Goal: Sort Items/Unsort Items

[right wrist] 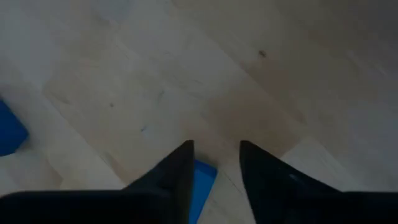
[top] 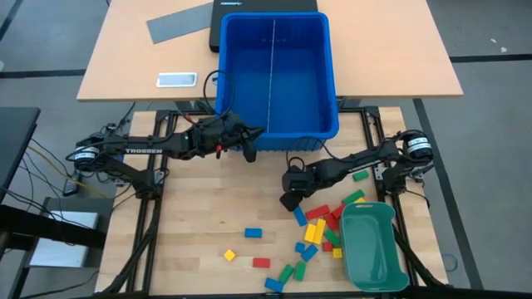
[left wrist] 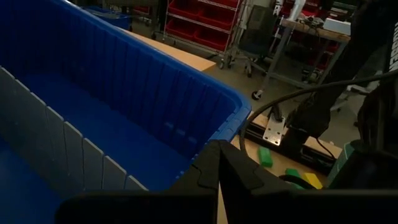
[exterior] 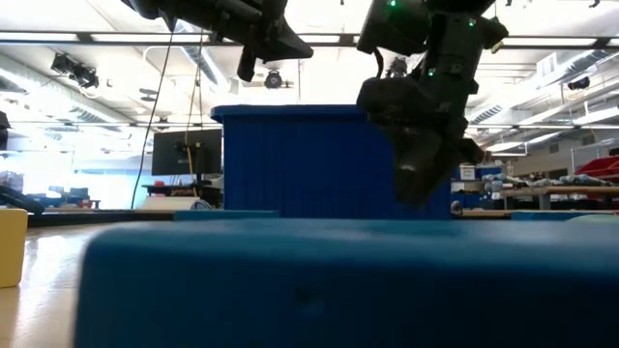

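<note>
The items, small red, yellow, green and blue blocks [top: 328, 228], lie scattered on the wooden table at the near right; a few more [top: 253, 233] lie toward the middle. My right gripper [top: 291, 199] hovers at the pile's left edge, pointing steeply down with its fingers apart [right wrist: 216, 163]. A blue block [right wrist: 204, 180] shows in the gap, against one finger. A second blue block [right wrist: 9, 134] lies off to the side. My left gripper [top: 249, 151] is shut and holds nothing; it hangs level at the near rim of the blue bin [top: 283, 137]. My right gripper stands over the blue block [right wrist: 204, 180], which fills only part of the gap between the fingers. Whether a finger touches it cannot be told.
A teal tray [top: 374, 245] stands at the near right beside the pile. The blue bin has a grey divider [left wrist: 68, 146] down its middle. On the far table lie a grey sheet [top: 179, 23] and a small white device [top: 176, 80]. Bare wood stretches across the near left.
</note>
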{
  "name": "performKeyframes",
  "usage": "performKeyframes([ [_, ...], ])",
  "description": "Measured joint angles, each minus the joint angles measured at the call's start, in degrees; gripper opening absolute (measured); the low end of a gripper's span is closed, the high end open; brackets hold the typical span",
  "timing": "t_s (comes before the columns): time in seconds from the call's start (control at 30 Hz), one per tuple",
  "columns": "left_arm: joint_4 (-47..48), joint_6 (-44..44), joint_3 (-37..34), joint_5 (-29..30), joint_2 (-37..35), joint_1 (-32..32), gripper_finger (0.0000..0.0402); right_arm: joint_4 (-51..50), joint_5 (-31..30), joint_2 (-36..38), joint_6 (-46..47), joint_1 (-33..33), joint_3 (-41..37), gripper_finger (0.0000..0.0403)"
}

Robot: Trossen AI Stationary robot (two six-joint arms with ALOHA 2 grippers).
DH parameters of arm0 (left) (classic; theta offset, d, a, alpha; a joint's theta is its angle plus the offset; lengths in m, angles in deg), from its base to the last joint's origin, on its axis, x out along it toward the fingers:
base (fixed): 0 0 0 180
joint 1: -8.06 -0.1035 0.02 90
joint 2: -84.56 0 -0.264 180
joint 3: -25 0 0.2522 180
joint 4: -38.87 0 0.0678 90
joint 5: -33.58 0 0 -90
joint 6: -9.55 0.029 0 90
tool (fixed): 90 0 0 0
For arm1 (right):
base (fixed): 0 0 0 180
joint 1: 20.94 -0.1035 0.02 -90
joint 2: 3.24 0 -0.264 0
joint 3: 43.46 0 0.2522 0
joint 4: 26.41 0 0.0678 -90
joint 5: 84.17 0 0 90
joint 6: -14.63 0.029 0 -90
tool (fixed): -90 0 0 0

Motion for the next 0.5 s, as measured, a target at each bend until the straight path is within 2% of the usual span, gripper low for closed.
performKeyframes([
  [0.23, 0.04, 0.0, 0.0, 0.0, 0.0, 0.0, 0.0012, 0.25, -0.05, -0.04, -0.02, -0.53, 0.02, 0.0193],
  [0.5, 0.02, -0.02, 0.0, -0.01, 0.0, 0.0, 0.0012, 1.4, -0.03, -0.04, 0.04, -0.55, 0.08, 0.0213],
])
